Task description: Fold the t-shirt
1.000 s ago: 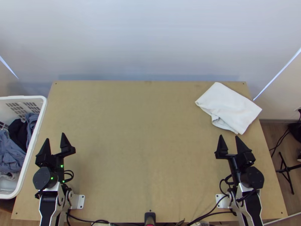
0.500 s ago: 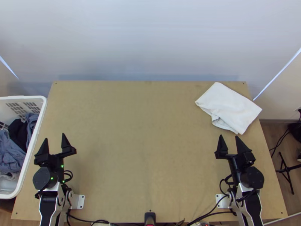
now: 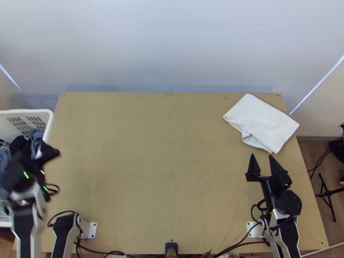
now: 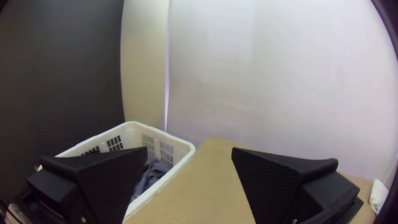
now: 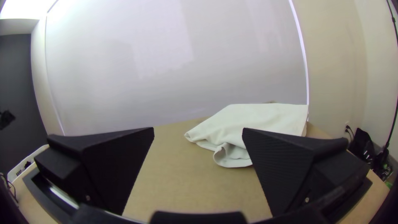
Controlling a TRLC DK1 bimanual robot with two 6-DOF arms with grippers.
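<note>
Two pincers [image 3: 261,156], one basket [image 3: 50,117], one table [image 3: 163,163]

Looked like smooth, matt wood across the table [image 3: 163,172], and like hard, moulded plastic with a slight gloss on the white basket [image 3: 50,129]. Appeared soft and matt, all cloth, in the white cloth [image 3: 262,122], and more wrinkled in the blue-grey garment [image 3: 36,138]. Seemed matt and finely ribbed on the right gripper's [image 3: 262,155] fingers [image 5: 286,170].
</note>
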